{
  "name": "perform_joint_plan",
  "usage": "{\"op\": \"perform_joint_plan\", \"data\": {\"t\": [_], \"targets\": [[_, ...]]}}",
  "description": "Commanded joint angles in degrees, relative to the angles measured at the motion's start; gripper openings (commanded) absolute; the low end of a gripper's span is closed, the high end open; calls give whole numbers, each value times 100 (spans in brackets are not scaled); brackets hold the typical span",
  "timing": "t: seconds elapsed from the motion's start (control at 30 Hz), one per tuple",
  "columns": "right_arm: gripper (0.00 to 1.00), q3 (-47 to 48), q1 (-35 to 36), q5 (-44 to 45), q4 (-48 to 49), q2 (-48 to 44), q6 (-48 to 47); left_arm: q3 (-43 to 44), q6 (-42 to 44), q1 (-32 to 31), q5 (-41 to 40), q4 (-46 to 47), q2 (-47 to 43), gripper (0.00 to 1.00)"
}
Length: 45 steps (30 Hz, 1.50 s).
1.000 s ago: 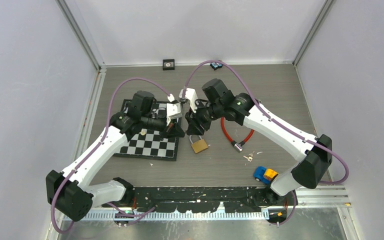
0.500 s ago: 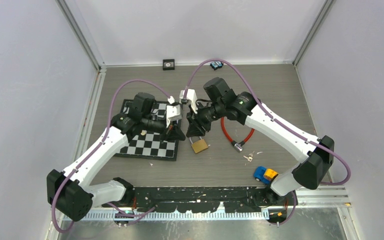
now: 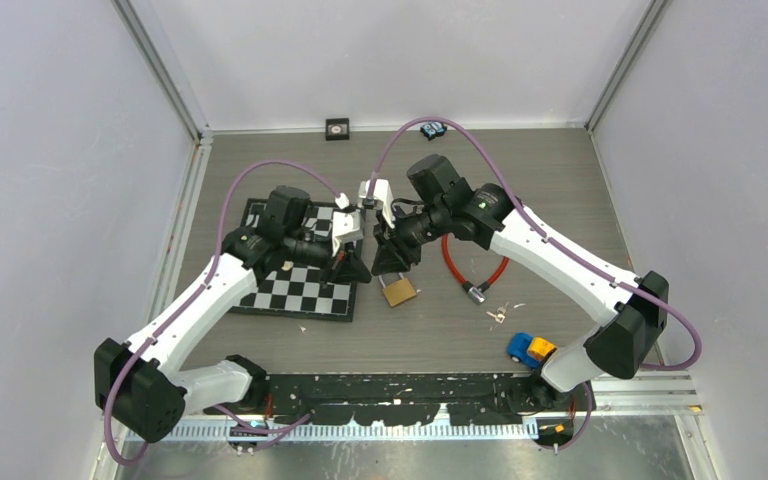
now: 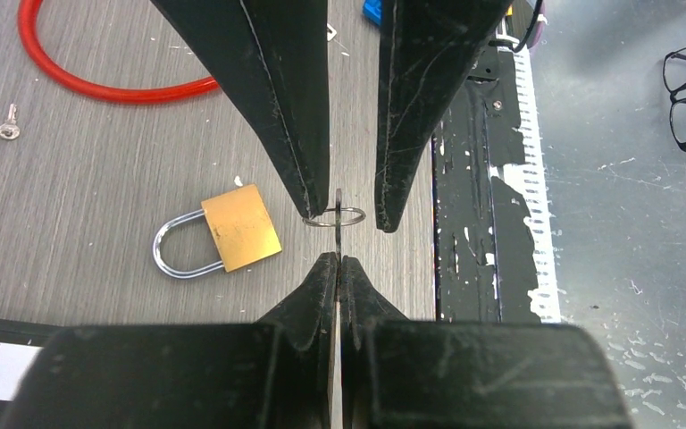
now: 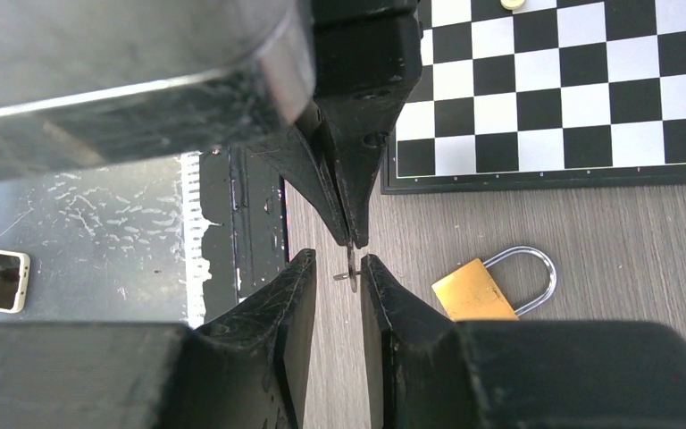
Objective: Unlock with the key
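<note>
A brass padlock point(image 3: 398, 291) with a steel shackle lies flat on the table, also seen in the left wrist view point(image 4: 232, 228) and the right wrist view point(image 5: 478, 290). My left gripper point(image 4: 337, 259) is shut on a thin key point(image 4: 337, 207), held edge-on above the table, with its wire ring point(image 4: 350, 217) sticking out past the tips. My right gripper point(image 5: 339, 264) faces it tip to tip and stands open. Its fingers point(image 4: 286, 116) straddle the key's point(image 5: 350, 266) ring end, which sits close to one pad. Both grippers meet high above the padlock.
A chessboard point(image 3: 300, 290) lies under the left arm. A red cable lock point(image 3: 460, 270) curves right of the padlock, with loose keys point(image 3: 498, 314) and a toy car point(image 3: 530, 348) nearer the front. A black strip point(image 4: 473, 179) marks the table's near edge.
The right gripper's jaws have narrowed around the key's ring end. The right arm shifted slightly toward the left gripper. The left gripper stays shut on the key.
</note>
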Motion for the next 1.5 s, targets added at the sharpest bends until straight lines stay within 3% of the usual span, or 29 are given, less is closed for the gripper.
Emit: {"op": "perform_joint_plan", "data": {"t": [0.0, 0.73, 1.07, 1.47], "targets": [[29, 120, 12, -112, 161, 0, -53, -35, -91, 43, 247, 287, -136, 0], [21, -152, 14, 10, 345, 10, -64, -156, -222, 117, 384, 500, -283, 0], [1, -166, 17, 8, 423, -6, 68, -182, -259, 128, 374, 548, -274, 0], [1, -295, 14, 330, 521, -86, 84, -183, -289, 179, 311, 619, -398, 0]]}}
